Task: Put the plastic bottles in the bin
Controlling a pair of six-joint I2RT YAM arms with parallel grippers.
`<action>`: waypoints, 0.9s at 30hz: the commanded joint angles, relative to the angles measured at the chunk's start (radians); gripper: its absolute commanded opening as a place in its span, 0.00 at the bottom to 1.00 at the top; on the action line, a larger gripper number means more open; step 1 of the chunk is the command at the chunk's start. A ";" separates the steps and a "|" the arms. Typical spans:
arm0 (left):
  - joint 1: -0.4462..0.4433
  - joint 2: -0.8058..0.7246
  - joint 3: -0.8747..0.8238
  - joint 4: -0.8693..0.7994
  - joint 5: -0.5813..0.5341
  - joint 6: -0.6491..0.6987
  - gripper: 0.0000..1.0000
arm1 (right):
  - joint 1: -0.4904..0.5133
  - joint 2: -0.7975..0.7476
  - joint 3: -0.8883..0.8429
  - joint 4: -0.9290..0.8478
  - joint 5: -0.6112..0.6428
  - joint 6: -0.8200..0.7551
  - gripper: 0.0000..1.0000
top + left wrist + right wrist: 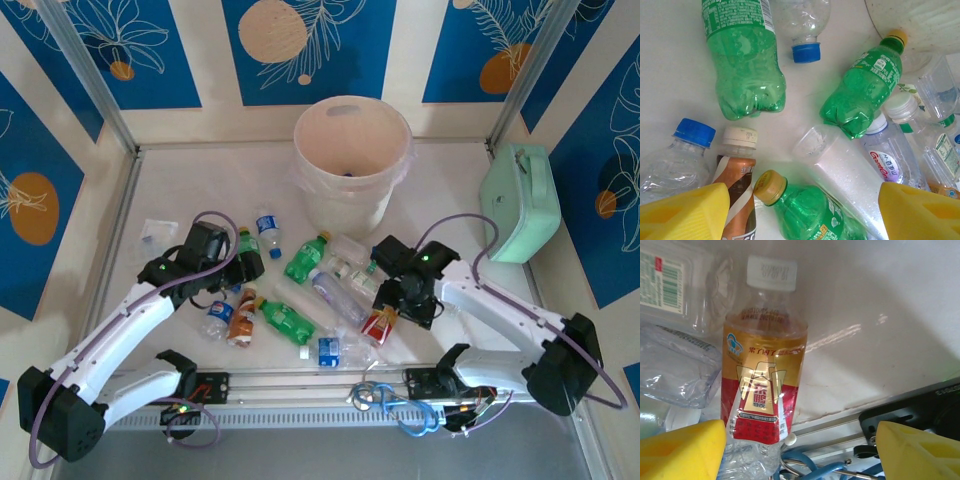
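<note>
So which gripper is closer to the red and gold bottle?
Right. The right gripper hangs open directly over the red and gold bottle; the left gripper is well off to the left, above a brown-labelled bottle.

A robot lab cell: a white surface (180, 190) fenced by aluminium posts (90, 75) and blue floral printed panels (130, 50), with robot arms (120, 325) bolted to a rail (300, 385) amid loose cables (400, 412).

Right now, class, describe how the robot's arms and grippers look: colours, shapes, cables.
Both the left arm and right arm have white shells, black joints and bases, and a looping purple cable. Small green lights glow near the wrists. Each gripper's fingers are chunky yellow wedges.
</note>
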 commanded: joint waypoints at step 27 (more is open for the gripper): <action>-0.006 0.019 -0.032 0.063 0.029 -0.024 0.80 | -0.093 0.249 -0.145 0.290 -0.166 0.011 0.69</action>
